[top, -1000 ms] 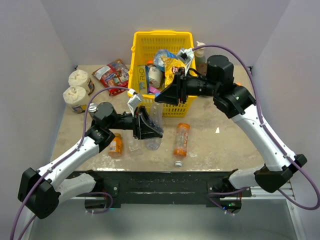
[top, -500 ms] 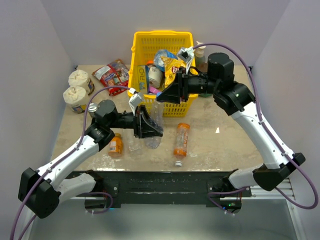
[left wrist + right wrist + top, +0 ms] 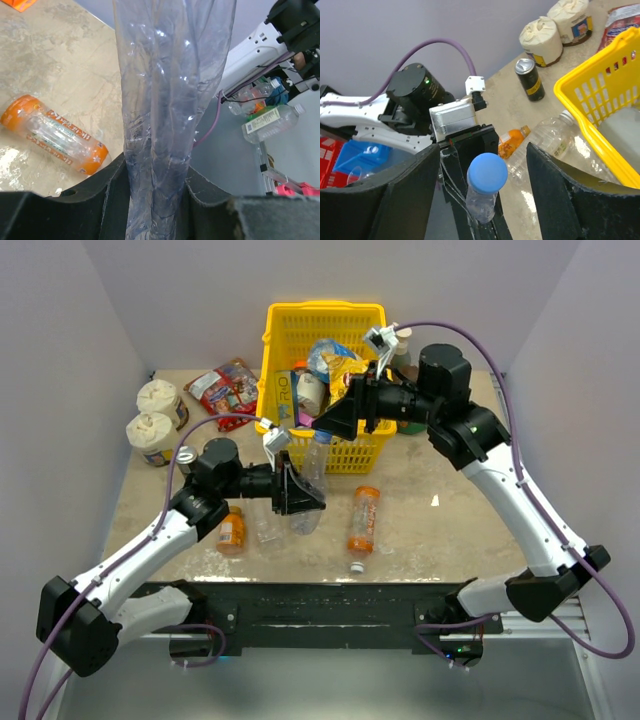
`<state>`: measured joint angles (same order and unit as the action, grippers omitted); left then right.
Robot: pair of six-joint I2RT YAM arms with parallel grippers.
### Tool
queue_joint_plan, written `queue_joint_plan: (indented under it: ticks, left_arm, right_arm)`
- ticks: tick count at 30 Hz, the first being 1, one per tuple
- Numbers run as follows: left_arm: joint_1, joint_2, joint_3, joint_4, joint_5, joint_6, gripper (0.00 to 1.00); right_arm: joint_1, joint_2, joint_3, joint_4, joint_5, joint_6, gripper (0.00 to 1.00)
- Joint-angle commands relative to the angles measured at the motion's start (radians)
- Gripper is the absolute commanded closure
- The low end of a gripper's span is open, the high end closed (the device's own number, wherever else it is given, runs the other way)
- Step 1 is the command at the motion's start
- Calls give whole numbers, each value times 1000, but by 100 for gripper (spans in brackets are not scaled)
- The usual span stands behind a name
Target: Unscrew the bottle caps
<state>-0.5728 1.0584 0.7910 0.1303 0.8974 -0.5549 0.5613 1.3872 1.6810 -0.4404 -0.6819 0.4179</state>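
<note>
Change noted: the right gripper (image 3: 485, 150), seen closed around the bottle top in the earlier overhead pictures, is now spread. Its fingers are seen standing off on either side of the blue cap (image 3: 487, 172), with a gap on each side and no contact visible. The cap is still seated on the neck of the clear bottle (image 3: 170, 90); whether it has been loosened cannot be told. This is judged a release between twists, so a fresh grip is likely needed before more turning, and this cap is counted as not yet off.

The bottle is held roughly upright above the table (image 3: 440, 540), just in front of the yellow basket (image 3: 325, 315). Its crumpled body is pinched by the left gripper (image 3: 155, 185), jaws pressed hard into the plastic. The cap is placed between the right gripper's two fingers, about centred.

The orange-label bottle (image 3: 363, 520), small orange juice bottle (image 3: 231, 530) and second clear bottle (image 3: 268, 530) are left lying on the table, well apart from the right gripper.
</note>
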Motion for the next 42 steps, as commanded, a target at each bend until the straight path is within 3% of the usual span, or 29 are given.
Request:
queue_joint_plan:
  ticks: [1,7,9,19,42]
  left_arm:
    - [-4,-34,25,-32,-121,35,69]
    - [-4,-72,47,-289,-528,29,69]
    - [-4,-69,59,-334,-572,42,69]
    - [-15,-89,50,-360,-607,30,70]
    - [-65,-72,57,-359,-612,46,70]
  right_arm:
    - [-1,-36,-1,-7,184,21,21]
    - [15,-53,-67,-37,445,215,28]
    - [57,-63,-90,-17,499,280,31]
    - [207,22,-47,-26,657,332,38]
    - [223,157,48,-58,648,326,43]
